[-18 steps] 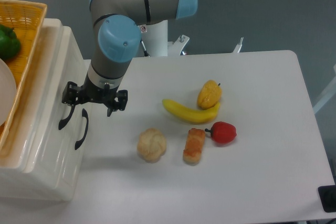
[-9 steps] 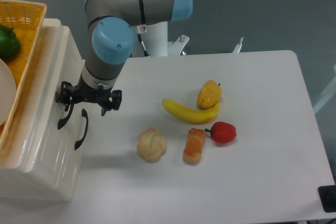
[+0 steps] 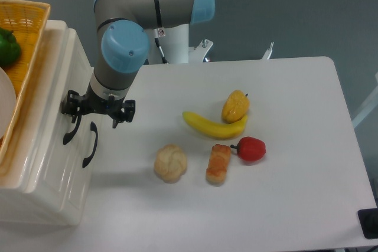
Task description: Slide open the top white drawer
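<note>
Gripper (image 3: 94, 115) down at the front of the white drawer unit, fingers spread, left finger (image 3: 72, 109) against the upper black handle (image 3: 71, 131) of the top white drawer (image 3: 44, 95), right finger just right of the lower handle (image 3: 90, 144). The handle is not gripped. Yellow wicker basket (image 3: 28, 39) on top of the unit, holding a green pepper (image 3: 8, 46). On the white table (image 3: 307, 157), right of the gripper: bread roll (image 3: 170, 163), pastry (image 3: 218, 163), red pepper (image 3: 251, 149), banana (image 3: 214, 126), orange-yellow fruit (image 3: 235, 105) touching the banana.
</note>
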